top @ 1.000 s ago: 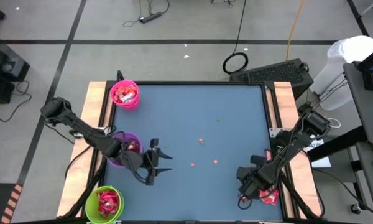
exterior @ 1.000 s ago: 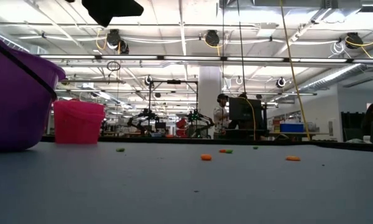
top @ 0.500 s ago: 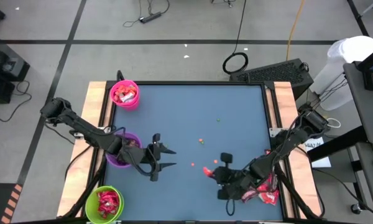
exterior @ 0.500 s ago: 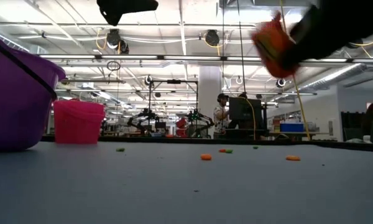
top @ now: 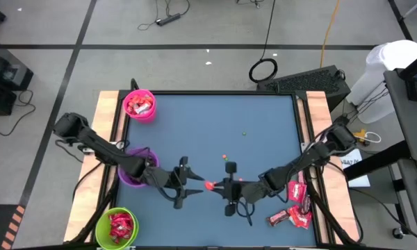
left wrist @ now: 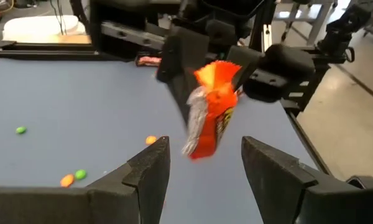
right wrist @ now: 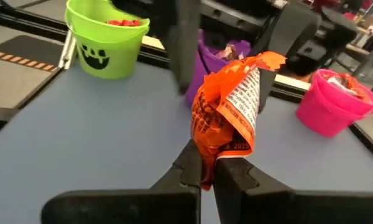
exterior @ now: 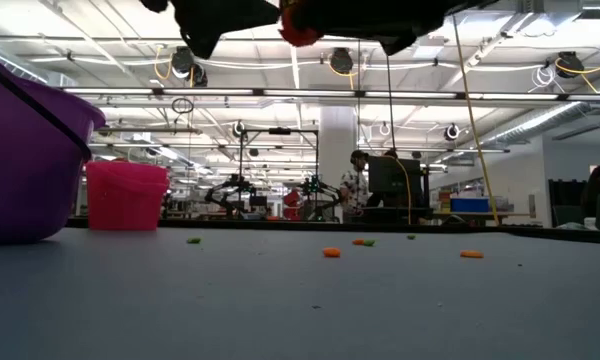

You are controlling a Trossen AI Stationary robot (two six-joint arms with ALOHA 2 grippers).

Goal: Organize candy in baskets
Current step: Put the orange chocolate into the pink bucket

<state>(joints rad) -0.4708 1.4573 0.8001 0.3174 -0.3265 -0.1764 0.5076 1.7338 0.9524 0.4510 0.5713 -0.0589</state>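
Note:
An orange-red wrapped candy hangs above the table's middle, with my right gripper shut on it. My left gripper faces it from the left, open. In the left wrist view the candy stands just beyond and between its fingertips, apart from them. The pink basket, purple basket and green basket stand along the left edge, each with candy inside. More candy lies at the near right edge. My right gripper pinches one end of the candy's wrapper between its two fingertips. The fingers come nearly level from the table's right. The rest of the candy sticks out past the fingertips toward my left gripper, lifted clear of the table.
Tiny orange and green specks lie on the blue table top near its middle. The far half of the table holds nothing else. A person shows far off in the room beyond the table.
My right gripper has left the candy pile at the near right edge and come up and toward the table's left. It has tipped from pointing down to nearly level, and the candy has come with it, lifted clear. My left gripper has edged toward it, still open.

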